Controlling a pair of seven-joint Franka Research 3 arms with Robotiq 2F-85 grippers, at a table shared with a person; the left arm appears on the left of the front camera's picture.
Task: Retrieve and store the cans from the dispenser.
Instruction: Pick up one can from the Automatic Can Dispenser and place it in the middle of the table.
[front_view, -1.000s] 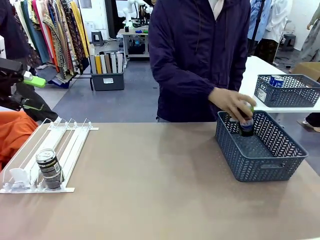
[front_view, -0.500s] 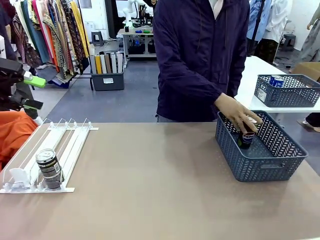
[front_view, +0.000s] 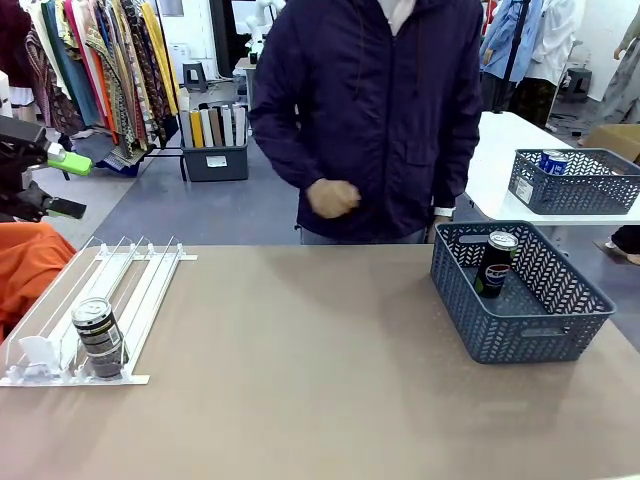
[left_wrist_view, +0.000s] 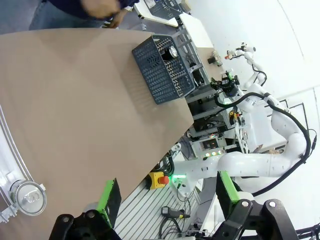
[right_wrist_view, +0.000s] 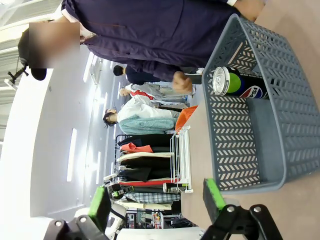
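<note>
- Toward 8 o'clock on the tan table (front_view: 320, 410), front view: the white rail dispenser (front_view: 130, 285) lies with its clear stops at the near end.
- A black-and-silver can (front_view: 98, 338) stands upright in one lane at the dispenser's 6 o'clock end, against the front stop.
- At 3 o'clock on the table, well apart from the dispenser, sits a dark grey mesh basket (front_view: 525, 335).
- A black logo can (front_view: 495, 264) stands inside that basket near its 11 o'clock corner, close to the far wall, top up.
- The person's hand (front_view: 332, 197) is curled in a loose fist at 12 o'clock, past the far table edge, touching nothing.
- Left gripper (left_wrist_view: 166, 191): fingers spread wide, nothing between the green pads. In the front view it hangs off the table past the dispenser at 9 o'clock.
- Right gripper (right_wrist_view: 156, 202): fingers well apart and empty, looking along the basket's side.
- At 2 o'clock, on a white table behind, a second mesh basket (front_view: 590, 190) holds a blue can (front_view: 552, 161).
</note>
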